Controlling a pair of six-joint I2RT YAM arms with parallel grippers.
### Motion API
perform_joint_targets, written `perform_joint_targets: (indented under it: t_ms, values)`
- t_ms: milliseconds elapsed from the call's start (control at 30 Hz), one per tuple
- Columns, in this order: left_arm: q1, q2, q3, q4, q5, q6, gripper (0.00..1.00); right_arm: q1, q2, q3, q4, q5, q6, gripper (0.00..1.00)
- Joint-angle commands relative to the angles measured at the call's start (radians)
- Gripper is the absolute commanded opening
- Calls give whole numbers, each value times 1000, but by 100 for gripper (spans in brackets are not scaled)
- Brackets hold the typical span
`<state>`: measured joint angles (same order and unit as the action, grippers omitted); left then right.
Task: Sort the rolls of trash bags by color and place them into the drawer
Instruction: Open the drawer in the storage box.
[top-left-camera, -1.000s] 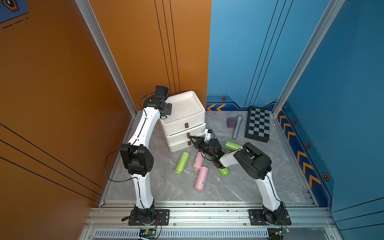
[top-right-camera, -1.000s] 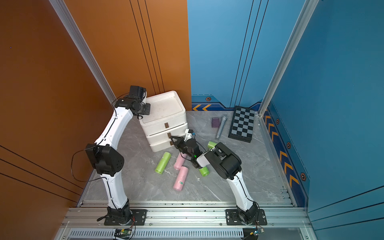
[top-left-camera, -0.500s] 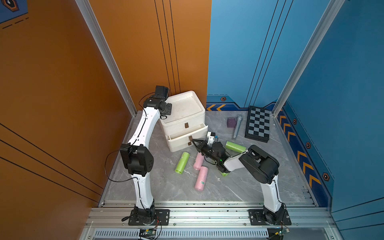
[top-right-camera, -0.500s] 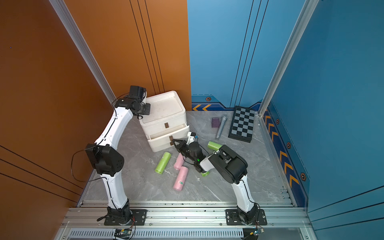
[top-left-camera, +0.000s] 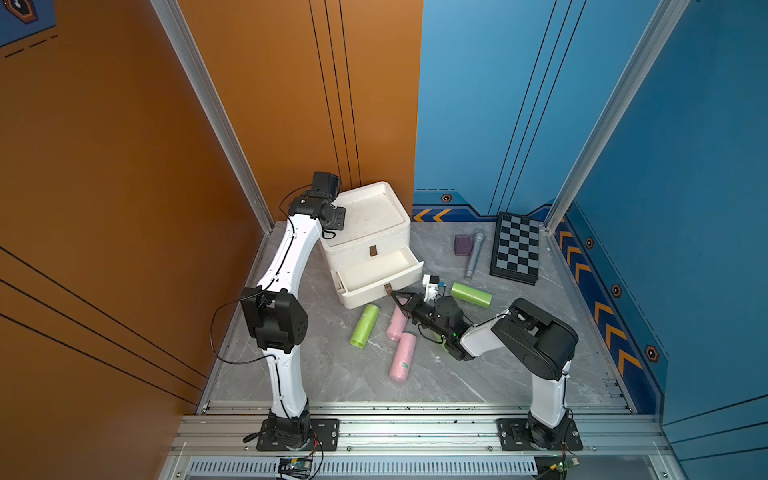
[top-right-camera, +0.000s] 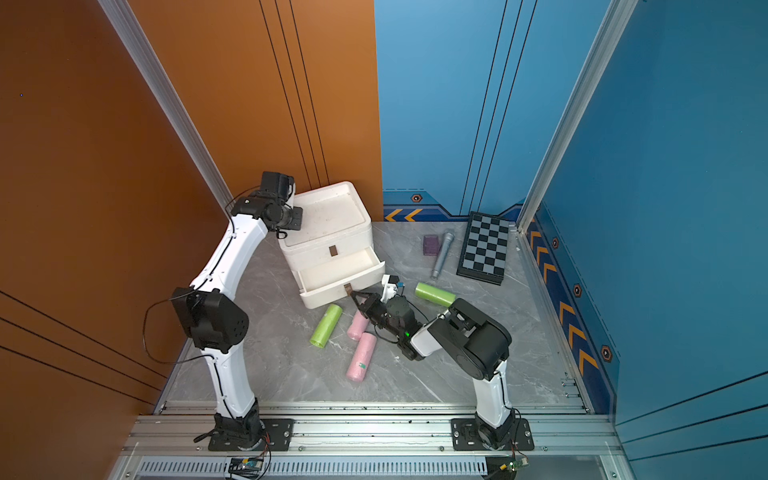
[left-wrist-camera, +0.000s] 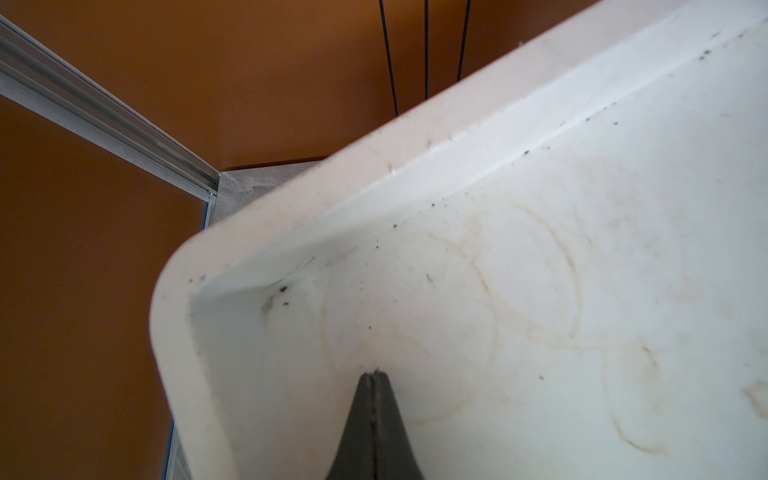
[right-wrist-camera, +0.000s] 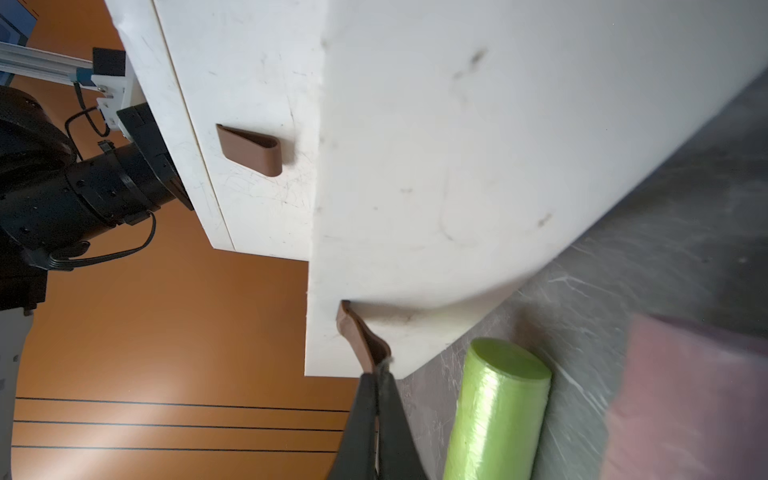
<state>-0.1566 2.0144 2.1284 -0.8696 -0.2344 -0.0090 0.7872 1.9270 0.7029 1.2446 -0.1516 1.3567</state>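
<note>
Right jaws clenched on brown pull tab (right-wrist-camera: 362, 338) of open drawer (top-left-camera: 374, 270); green roll (right-wrist-camera: 496, 411) just beside. Left jaws clenched, empty, over top tray (left-wrist-camera: 540, 257).

The left arm (top-left-camera: 291, 253) and the right arm (top-left-camera: 546, 395) are built of glossy white curved shells joined by chunky black joint housings. Each stands on a black base plate (top-left-camera: 328, 430) fixed with silver screws. A thin black cable (top-left-camera: 211, 332) loops loose beside the left arm's big middle joint. A small green light (top-left-camera: 454, 333) glows near the right wrist. The left hand (left-wrist-camera: 375, 376) and the right hand (right-wrist-camera: 380, 374) have dark, tapering fingers.
</note>
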Motion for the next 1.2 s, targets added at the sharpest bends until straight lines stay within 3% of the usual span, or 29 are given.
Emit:
perform_joint_targets:
  t_ms: [0,233,367,633,733,900,933,967,1000,1100,1167]
  values:
    - [-12,101,-95,-296,77,-19,0,18,-41,-39,-4,-5,-47,0]
    - [-14,90,-98,-295,82,-18,0,21,-96,-48,-104,-14,-108,0]
    - [-15,84,-103,-296,84,-17,0,24,-163,-28,-272,-23,-194,4]
    - [-11,75,-102,-295,87,-14,0,26,-412,74,-941,82,-528,52]
    - [-12,75,-100,-295,97,-19,0,18,-493,91,-1107,158,-630,66]
    - [-14,78,-103,-295,104,-25,0,6,-608,97,-1288,320,-765,76]
    - [-14,77,-105,-296,104,-24,0,6,-632,96,-1316,370,-789,84]
    - [-15,77,-106,-295,103,-22,0,1,-656,94,-1341,413,-789,99]
    - [-16,76,-107,-295,103,-22,0,-11,-673,82,-1339,424,-788,100]
    - [-15,75,-104,-295,103,-22,0,-113,-700,52,-1331,283,-814,99]
    - [-17,73,-102,-296,103,-25,0,-151,-680,97,-1438,264,-850,97]
